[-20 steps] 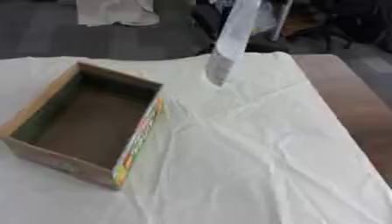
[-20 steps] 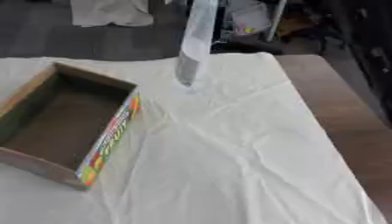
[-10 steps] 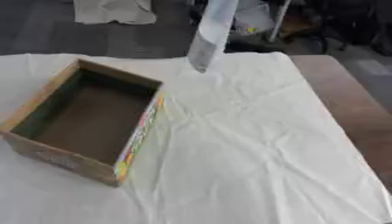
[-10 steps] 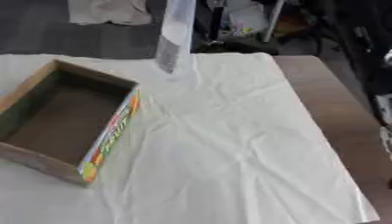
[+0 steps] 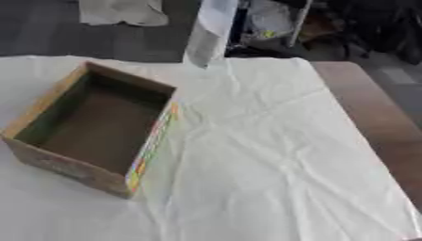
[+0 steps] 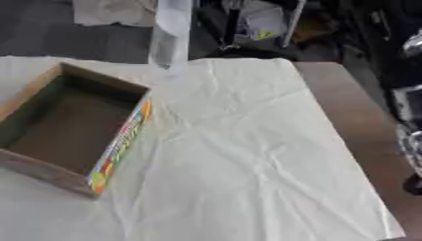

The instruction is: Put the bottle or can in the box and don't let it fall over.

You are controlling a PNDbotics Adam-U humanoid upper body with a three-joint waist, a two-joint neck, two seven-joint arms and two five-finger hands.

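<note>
No fingers are visible, so the grip state cannot be told. The pale bottle (image 5: 207, 33) hangs from the top edge, long axis near upright, lower end above the cloth (image 5: 272, 155), just beyond the far corner of the open box (image 5: 152, 146).

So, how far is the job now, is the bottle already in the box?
Nothing is done yet: the box is empty. In hand: a pale tall thing, probably the bottle, hangs tilted beyond the box's far end; what holds it is not visible. Left: bring it over the box and set it upright inside.
</note>
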